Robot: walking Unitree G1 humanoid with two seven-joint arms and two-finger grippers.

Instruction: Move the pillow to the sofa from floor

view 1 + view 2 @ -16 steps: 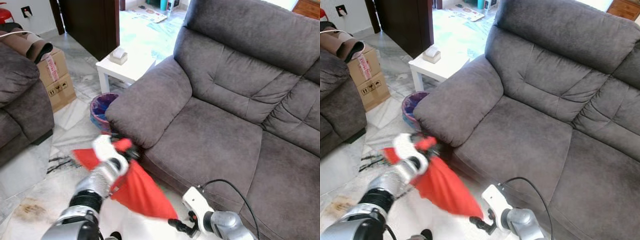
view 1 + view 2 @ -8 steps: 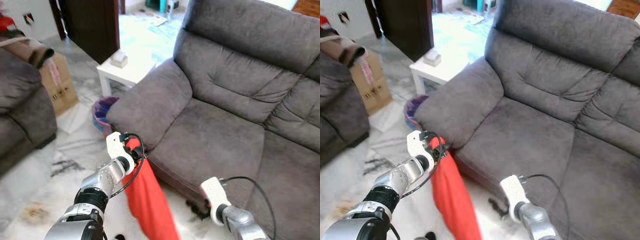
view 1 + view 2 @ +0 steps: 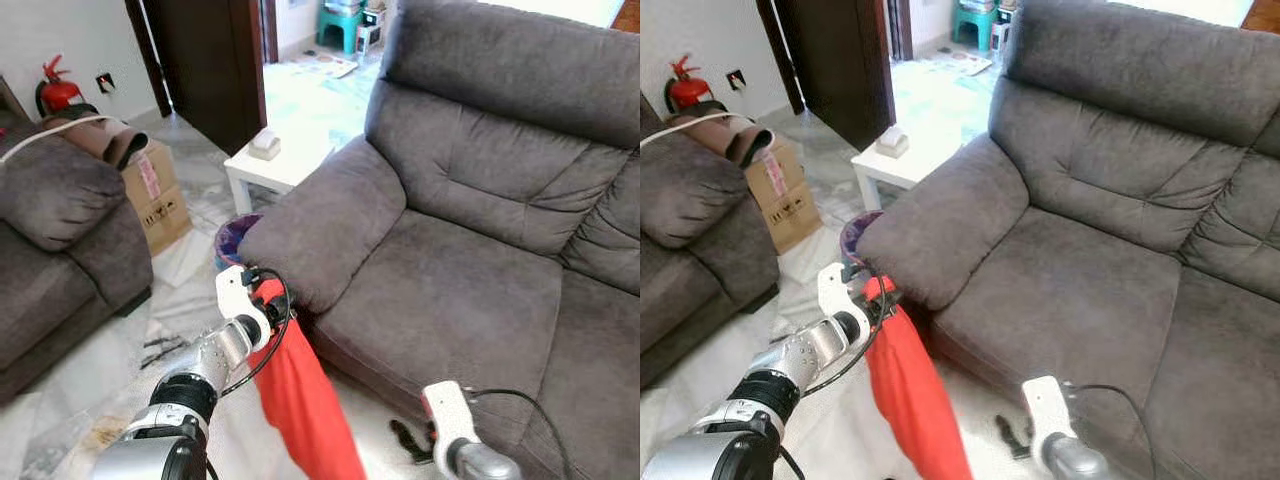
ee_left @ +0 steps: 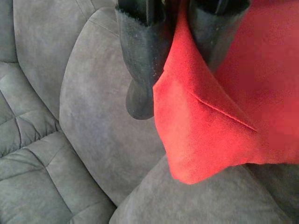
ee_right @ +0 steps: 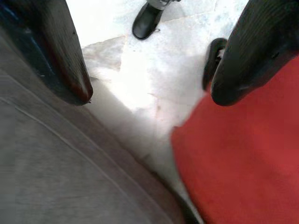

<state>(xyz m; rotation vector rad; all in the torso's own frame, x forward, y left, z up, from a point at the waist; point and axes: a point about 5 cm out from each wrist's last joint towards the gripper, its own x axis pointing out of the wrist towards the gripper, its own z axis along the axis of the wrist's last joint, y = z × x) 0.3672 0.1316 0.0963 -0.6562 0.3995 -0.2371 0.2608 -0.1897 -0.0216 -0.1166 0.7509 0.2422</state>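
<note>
- Left eye view showed the grey sofa (image 3: pixel 470 250) taking up the right side of the room, its seat cushion bare and its padded armrest reaching toward the robot's left.
- A second grey sofa (image 3: pixel 60 240) stood on the far left, with a cardboard box (image 3: pixel 155 195) beside it and a small white side table (image 3: pixel 275 165) farther back, near the dark doorway.
- The red pillow (image 3: pixel 305 395) hung off the floor in front of the big sofa's armrest — gripped by its top corner, its body drooping long and narrow toward the pale marble floor (image 3: pixel 90 400).
- The left gripper (image 4: pixel 173 51) had its two black fingers pressed on the pillow's upper corner, one on each face of the fabric; the left wrist view showed this pinch up close, with a seam line across the red cloth and the armrest right behind it, which the head views blurred.
- The right gripper (image 5: pixel 149 93) hovered low by the sofa's front edge with its jaws spread wide and holding nothing — its wrist view showed red cloth next to one finger (image 5: pixel 252 56), sofa fabric under the other, and bare floor between.
</note>
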